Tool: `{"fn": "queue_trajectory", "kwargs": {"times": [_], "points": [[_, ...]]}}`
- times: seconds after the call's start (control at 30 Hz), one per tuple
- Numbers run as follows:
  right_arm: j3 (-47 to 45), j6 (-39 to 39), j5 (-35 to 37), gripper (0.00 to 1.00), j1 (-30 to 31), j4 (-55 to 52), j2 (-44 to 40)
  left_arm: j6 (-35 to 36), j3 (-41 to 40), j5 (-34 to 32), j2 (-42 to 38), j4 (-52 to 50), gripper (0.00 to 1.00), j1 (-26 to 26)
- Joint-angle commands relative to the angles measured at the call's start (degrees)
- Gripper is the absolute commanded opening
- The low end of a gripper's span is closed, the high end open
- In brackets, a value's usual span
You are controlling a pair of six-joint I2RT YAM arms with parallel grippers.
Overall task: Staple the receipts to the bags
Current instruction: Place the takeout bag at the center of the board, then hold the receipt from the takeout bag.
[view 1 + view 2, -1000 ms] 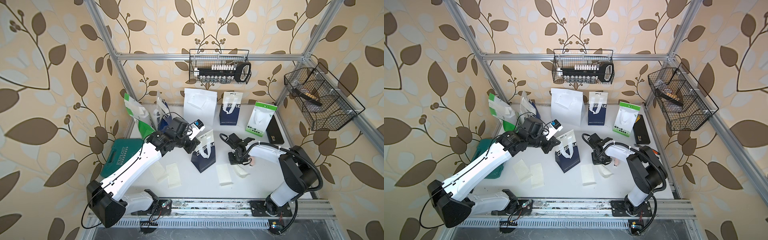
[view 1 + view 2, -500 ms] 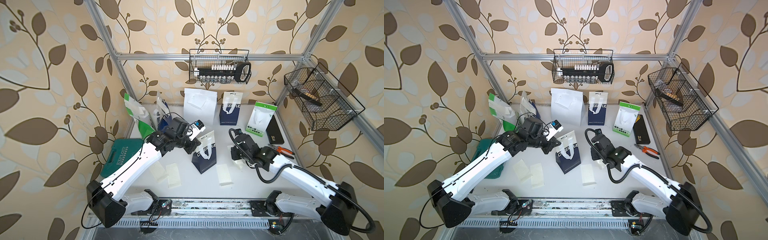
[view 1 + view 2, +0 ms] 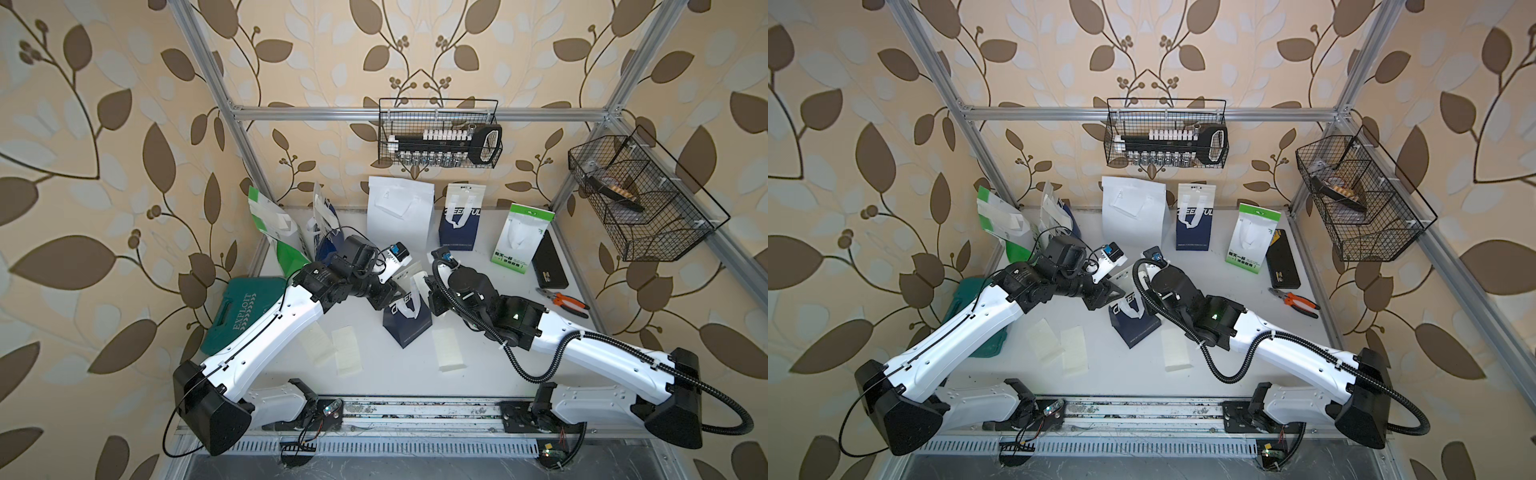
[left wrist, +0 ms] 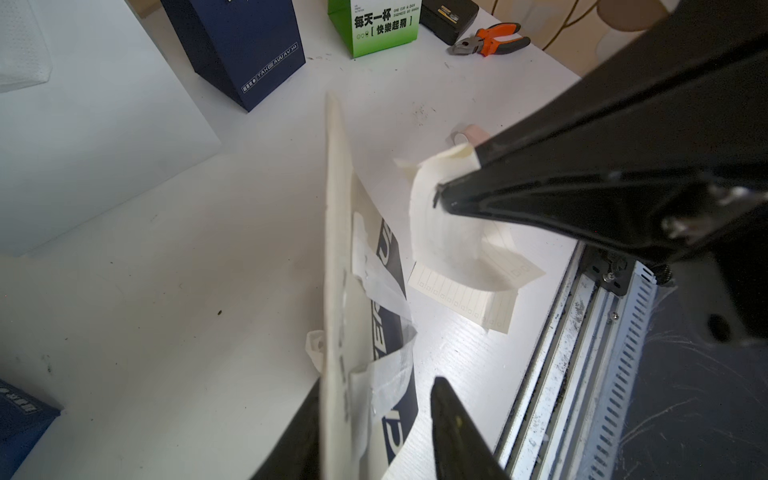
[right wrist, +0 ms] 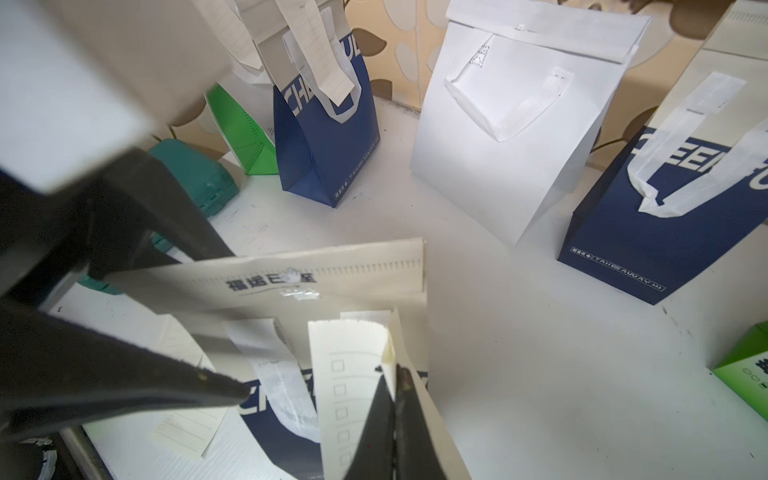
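A: Status?
B: Right jaws clamped on receipt [image 5: 345, 395], just beside navy bag [image 3: 409, 328] flap, mid-frame. Left jaws apart, straddling flap.
A: Lay receipt on flap, close left over both layers. Don't tip bag.

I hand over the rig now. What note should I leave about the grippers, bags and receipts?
Left gripper: open, jaws either side of the folded top of the central navy-and-white paper bag.
Right gripper: shut on a cream paper receipt, near that bag's front.
Done: another receipt hangs from the blue bag at the back left.
To do: staple the held one; three cream slips lie loose on the white table.
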Motion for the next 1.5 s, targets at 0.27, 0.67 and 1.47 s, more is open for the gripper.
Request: {"fn": "queue_trajectory", "kwargs": {"times": [0.27, 0.67, 1.47], "points": [[1.7, -3.9, -0.9, 0.00, 2.4, 5.4, 2.8, 0.2, 2.6, 0.1, -3.1, -1.5, 0.44, 0.8], [-1.7, -6.5, -0.7, 0.00, 3.7, 9.9, 2.5, 0.6, 3.5, 0.8, -3.5, -2.0, 0.41, 1.7], [-3.2, -7.7, 1.8, 0.00, 5.0, 14.2, 3.9, 0.7, 4.0, 0.4, -2.0, -2.4, 0.28, 1.9]]}}
